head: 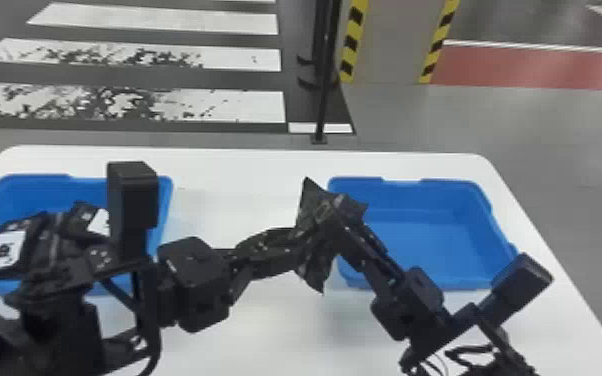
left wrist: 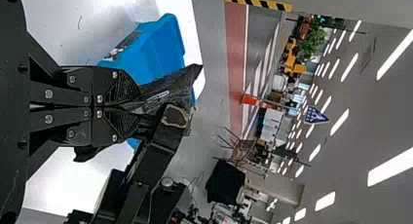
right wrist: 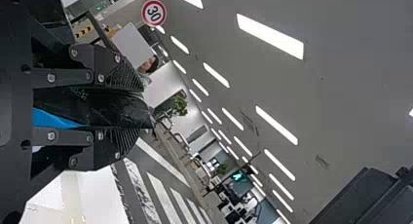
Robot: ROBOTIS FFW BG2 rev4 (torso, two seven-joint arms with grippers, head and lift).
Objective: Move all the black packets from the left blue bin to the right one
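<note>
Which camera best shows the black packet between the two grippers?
The head view: the black packet shows pointed corners top and bottom. The left wrist view shows part beyond the left gripper; the right wrist view, part between the right gripper's fingers.

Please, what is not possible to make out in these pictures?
- Exact number of packets in left blue bin: head view; they overlap, left arm covers part.
- That bin's outer side: cut by head view's left edge.
- Firmness of right tool's grip: right wrist view; held packet hides contact.
</note>
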